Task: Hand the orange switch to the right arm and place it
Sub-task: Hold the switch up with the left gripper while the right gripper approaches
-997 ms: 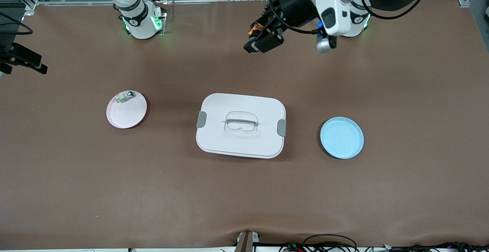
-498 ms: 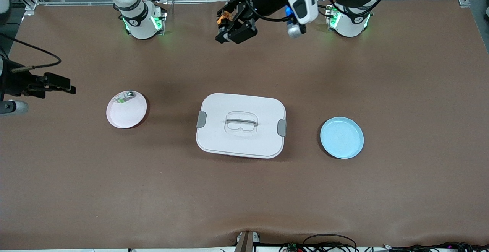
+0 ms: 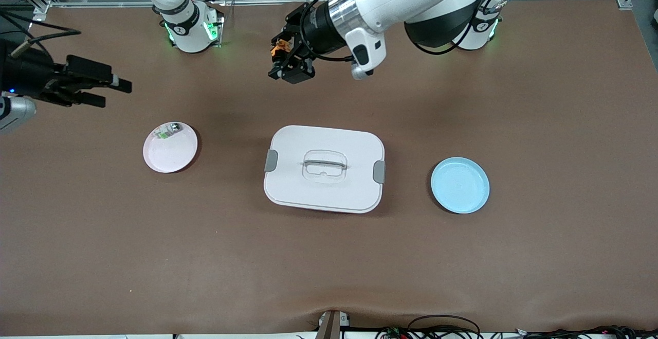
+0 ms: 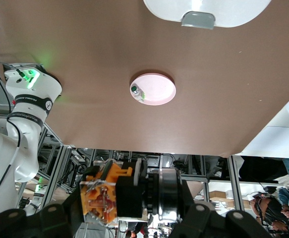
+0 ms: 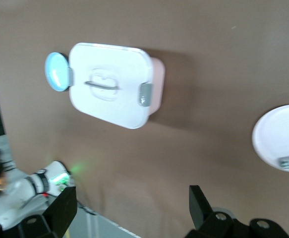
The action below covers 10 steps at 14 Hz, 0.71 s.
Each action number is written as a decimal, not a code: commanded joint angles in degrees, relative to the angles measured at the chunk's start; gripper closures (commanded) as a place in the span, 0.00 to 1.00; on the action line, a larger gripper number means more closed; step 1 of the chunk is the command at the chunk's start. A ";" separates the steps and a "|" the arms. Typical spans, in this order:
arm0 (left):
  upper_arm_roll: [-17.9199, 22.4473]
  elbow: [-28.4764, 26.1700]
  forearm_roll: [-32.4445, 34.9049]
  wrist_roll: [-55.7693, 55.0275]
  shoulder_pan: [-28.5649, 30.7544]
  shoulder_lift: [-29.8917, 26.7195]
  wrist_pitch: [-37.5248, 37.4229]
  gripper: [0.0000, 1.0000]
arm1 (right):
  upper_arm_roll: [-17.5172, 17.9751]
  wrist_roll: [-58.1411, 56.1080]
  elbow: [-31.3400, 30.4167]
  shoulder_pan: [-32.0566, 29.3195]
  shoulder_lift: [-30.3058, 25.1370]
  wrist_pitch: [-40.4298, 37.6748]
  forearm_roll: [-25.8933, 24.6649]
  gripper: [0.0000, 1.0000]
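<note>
The orange switch (image 3: 279,49) is held in my left gripper (image 3: 284,62), up in the air over the bare table between the two arm bases. In the left wrist view the switch (image 4: 104,194) shows its orange face and black body, clamped in the left gripper (image 4: 129,214). My right gripper (image 3: 116,95) is open and empty, in the air over the table at the right arm's end, above the pink plate (image 3: 170,147). In the right wrist view the right gripper (image 5: 129,208) has its fingers wide apart with nothing between them.
A white lidded box (image 3: 324,168) with grey clips stands mid-table. The pink plate holds a small white-and-green part (image 3: 165,132). A blue plate (image 3: 460,184) lies toward the left arm's end. Box (image 5: 109,84) and pink plate (image 5: 282,136) also show in the right wrist view.
My left gripper has carried the switch toward the right arm's end. My right gripper has come in from the table's edge toward the middle.
</note>
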 commanded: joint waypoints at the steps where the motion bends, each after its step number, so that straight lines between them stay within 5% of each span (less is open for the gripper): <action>1: 0.02 0.74 1.71 -1.25 -0.91 -0.22 0.66 0.83 | 0.39 7.48 -6.75 4.51 -4.73 5.91 1.98 0.00; 5: 0.02 0.74 1.89 -1.86 -1.00 -0.22 1.01 0.83 | 0.39 10.30 -21.45 10.84 -12.04 17.18 6.55 0.00; 10: -0.06 0.65 1.89 -1.87 -1.09 -0.22 2.60 0.83 | 0.39 23.48 -21.38 19.80 -11.78 21.58 6.91 0.00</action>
